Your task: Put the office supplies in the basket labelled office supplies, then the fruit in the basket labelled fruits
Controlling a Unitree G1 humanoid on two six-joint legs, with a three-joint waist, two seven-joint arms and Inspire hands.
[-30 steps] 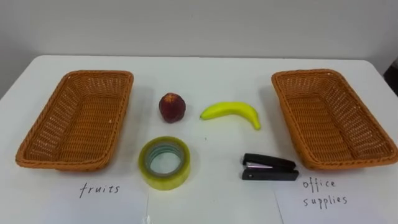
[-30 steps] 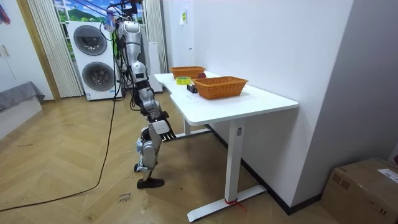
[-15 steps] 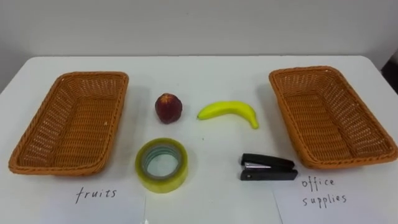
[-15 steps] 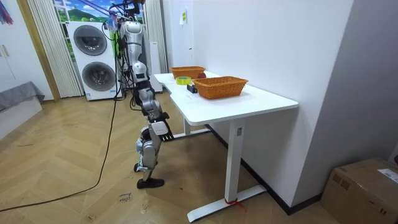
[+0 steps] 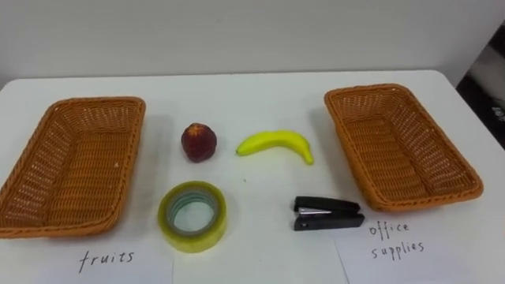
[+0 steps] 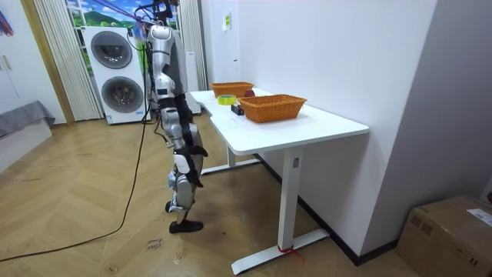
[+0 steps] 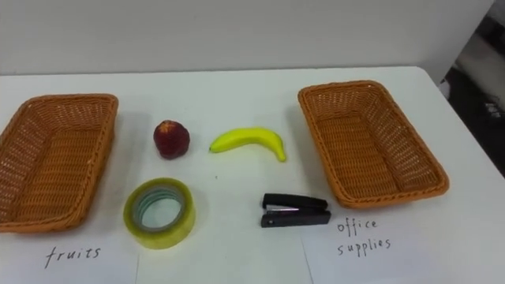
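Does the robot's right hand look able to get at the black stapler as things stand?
Probably yes. The stapler lies in the open near the table's front edge, on the robot's right side, nothing on or against it. The right hand hangs low by that edge and would need raising first.

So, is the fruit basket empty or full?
Empty. Inside the left basket you see just its bare woven bottom. The apple and banana lie out on the table.

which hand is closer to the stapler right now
Right, probably: the right hand hangs below the table edge on the stapler's side; the left arm's side is farther, past the tape.
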